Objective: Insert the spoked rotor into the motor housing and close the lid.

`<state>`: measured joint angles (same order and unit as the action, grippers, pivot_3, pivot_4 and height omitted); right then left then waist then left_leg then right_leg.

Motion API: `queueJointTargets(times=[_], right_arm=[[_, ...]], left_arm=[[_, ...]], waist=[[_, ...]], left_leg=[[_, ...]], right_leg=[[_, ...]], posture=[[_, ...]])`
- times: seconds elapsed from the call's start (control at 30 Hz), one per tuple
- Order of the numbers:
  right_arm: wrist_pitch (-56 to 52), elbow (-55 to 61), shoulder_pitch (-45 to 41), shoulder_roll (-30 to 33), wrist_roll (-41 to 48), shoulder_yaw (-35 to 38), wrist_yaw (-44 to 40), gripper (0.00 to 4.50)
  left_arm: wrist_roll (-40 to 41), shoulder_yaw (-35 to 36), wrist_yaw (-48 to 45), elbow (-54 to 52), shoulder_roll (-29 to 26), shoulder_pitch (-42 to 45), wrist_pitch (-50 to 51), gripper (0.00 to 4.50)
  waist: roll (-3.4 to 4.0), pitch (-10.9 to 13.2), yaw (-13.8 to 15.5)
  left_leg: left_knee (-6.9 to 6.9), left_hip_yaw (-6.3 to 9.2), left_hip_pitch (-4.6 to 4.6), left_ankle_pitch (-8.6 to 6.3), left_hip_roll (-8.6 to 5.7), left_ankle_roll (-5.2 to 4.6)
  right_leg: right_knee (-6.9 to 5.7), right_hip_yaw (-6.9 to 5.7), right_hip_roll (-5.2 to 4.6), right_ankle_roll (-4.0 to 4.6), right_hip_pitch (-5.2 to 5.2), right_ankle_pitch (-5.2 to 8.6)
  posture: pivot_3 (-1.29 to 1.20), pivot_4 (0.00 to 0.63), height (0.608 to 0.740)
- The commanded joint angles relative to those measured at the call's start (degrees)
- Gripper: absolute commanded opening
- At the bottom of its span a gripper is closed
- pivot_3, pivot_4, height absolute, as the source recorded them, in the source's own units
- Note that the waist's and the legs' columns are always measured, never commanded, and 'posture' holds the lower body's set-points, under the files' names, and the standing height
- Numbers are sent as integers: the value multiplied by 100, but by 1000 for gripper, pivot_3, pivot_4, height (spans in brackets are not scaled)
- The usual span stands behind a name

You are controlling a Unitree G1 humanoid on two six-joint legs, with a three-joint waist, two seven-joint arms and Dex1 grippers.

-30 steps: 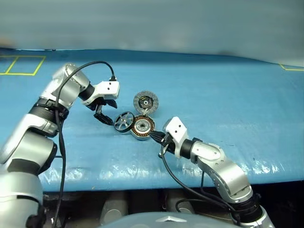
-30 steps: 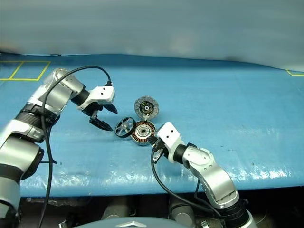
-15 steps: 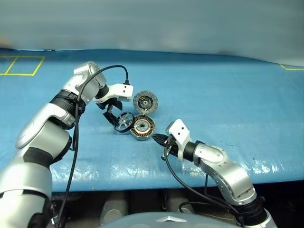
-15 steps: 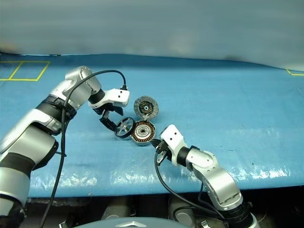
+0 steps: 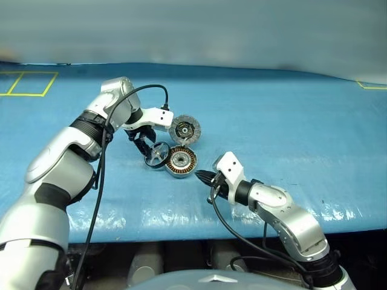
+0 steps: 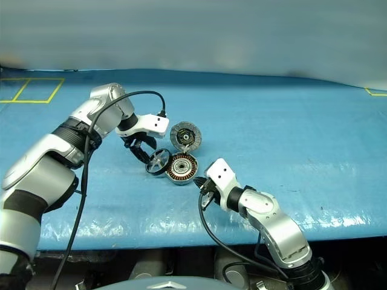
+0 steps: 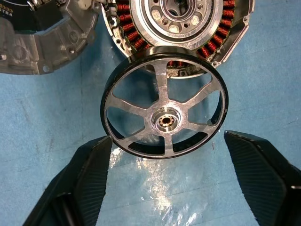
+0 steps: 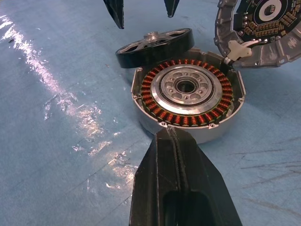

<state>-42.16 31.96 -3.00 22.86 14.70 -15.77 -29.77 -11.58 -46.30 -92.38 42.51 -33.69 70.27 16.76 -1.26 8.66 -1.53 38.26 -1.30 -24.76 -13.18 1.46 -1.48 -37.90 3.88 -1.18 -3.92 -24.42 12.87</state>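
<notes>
The spoked rotor (image 7: 164, 120), a black-rimmed ring with silver spokes, lies tilted with its far edge resting on the rim of the motor housing (image 8: 188, 94). Copper windings circle the housing's silver centre. The lid (image 5: 185, 129) stands swung open behind the housing, its segmented inner face showing. My left gripper (image 5: 145, 144) points down just left of the rotor. It is open, with one finger (image 7: 89, 183) close to the rim and the other standing apart. My right gripper (image 5: 202, 176) is shut and empty, its tip just in front of the housing.
Everything sits on a blue table cover (image 5: 290, 121) with free room to the right and behind. Yellow tape marks (image 5: 27, 83) lie at the far left. The table's front edge runs just below my right arm.
My left gripper has swung right and tipped downward until it stands beside the rotor, and its fingers have narrowed somewhat. The right gripper stays shut but has drawn back slightly to the right.
</notes>
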Motion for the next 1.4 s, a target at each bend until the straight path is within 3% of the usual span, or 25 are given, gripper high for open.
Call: queueJointTargets(times=[0.03,0.73,0.87,1.03,1.4], right_arm=[[-37,237,-12,24,79,104,39,0],[-172,332,-11,-35,98,62,202,0],[-174,344,-9,-34,99,54,229,0],[-161,308,-66,-50,101,47,243,0],[-48,147,-188,-232,73,44,297,0]], left_arm=[[-128,109,-12,31,18,19,-97,3276],[-579,598,303,546,584,-311,-39,3276],[-707,651,359,613,599,-301,-74,2340],[-729,805,221,474,490,-244,-169,1819],[-173,782,-12,-281,-317,-256,-107,1809]], waist=[[0,0,-2],[-1,0,1],[0,-1,2],[0,-1,21],[1,0,-15]], left_leg=[[2,0,0,0,0,0],[18,1,-4,0,0,0],[26,1,-7,0,-1,-1],[52,4,-4,0,1,-2],[83,10,-22,-4,6,-14]], right_leg=[[-1,0,0,0,0,0],[-7,0,0,1,1,-5],[-7,0,0,-1,3,-7],[-16,-2,0,2,15,4],[-25,1,1,4,5,-3]], posture=[[0,150,740],[0,150,740],[0,150,740],[0,150,740],[0,150,740]])
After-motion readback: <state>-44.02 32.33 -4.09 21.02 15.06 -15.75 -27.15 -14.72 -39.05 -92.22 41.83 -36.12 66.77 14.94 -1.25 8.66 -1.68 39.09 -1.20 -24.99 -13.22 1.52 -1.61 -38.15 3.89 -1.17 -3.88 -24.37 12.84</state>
